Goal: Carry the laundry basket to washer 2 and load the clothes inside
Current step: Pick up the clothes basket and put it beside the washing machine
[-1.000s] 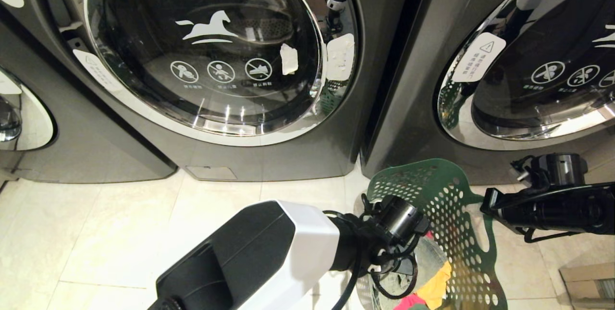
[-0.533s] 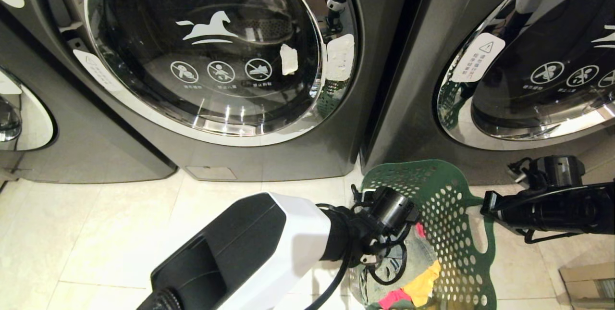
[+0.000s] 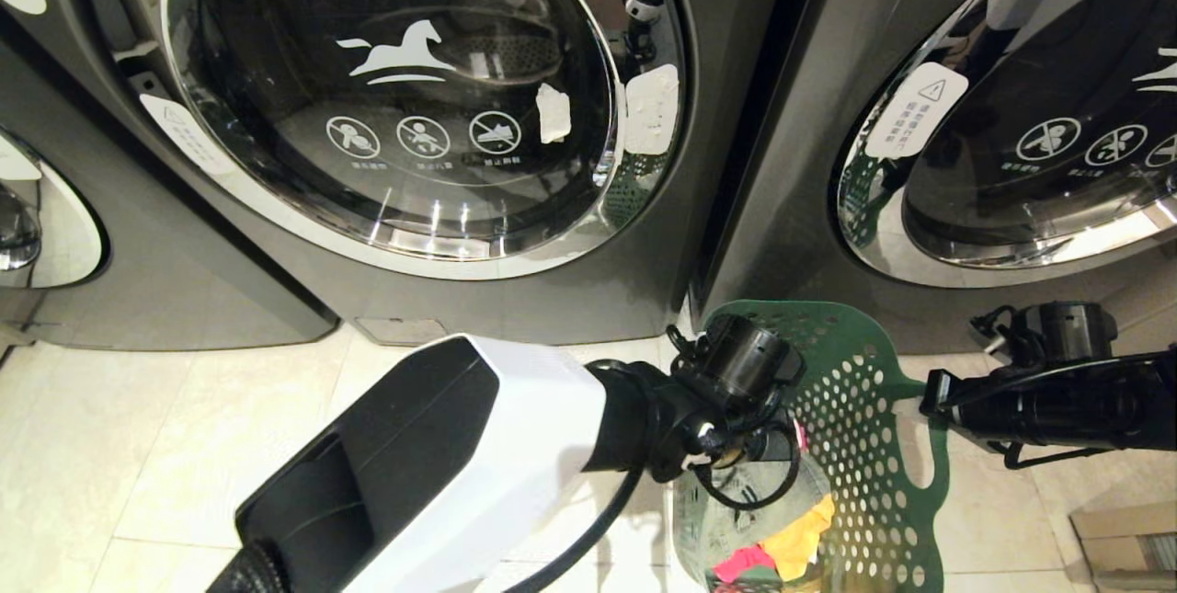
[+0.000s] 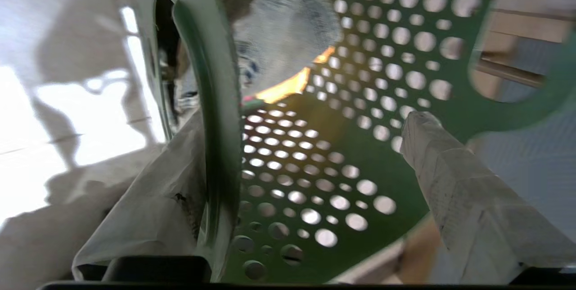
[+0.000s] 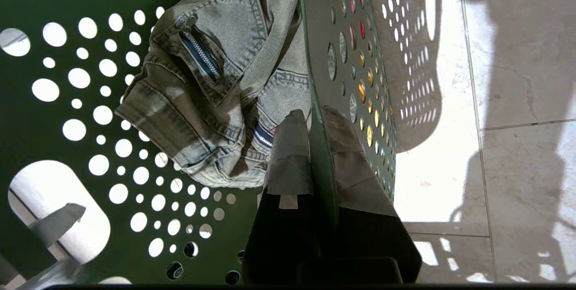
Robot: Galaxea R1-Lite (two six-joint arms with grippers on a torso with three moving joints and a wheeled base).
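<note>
Pale tiled floor (image 3: pixel 184 446) was recorded in front of a row of dark grey front-load washers; the washer (image 3: pixel 414 115) straight ahead had its chrome-ringed glass door closed, and a second closed washer (image 3: pixel 1011 133) stood to its right. No number label could be read on either machine.

The laundry basket (image 3: pixel 864 409), dark green and perforated with round holes, was found low at the right of centre in the head view, in front of the gap between the two washers. The clothes were seen inside it: a faded denim piece (image 5: pixel 216 83), a yellow-orange garment (image 3: pixel 798 538) and a red garment (image 3: pixel 743 562).

The right gripper (image 5: pixel 315 150) was noted clamped on the basket's wall, one taped finger inside beside the denim, the other outside. The left gripper (image 4: pixel 306 177) was noted at the opposite wall with its jaws spread wide, one finger (image 4: pixel 153 209) outside the rim and the other finger (image 4: pixel 454 182) inside the basket; nothing was gripped by it.
</note>
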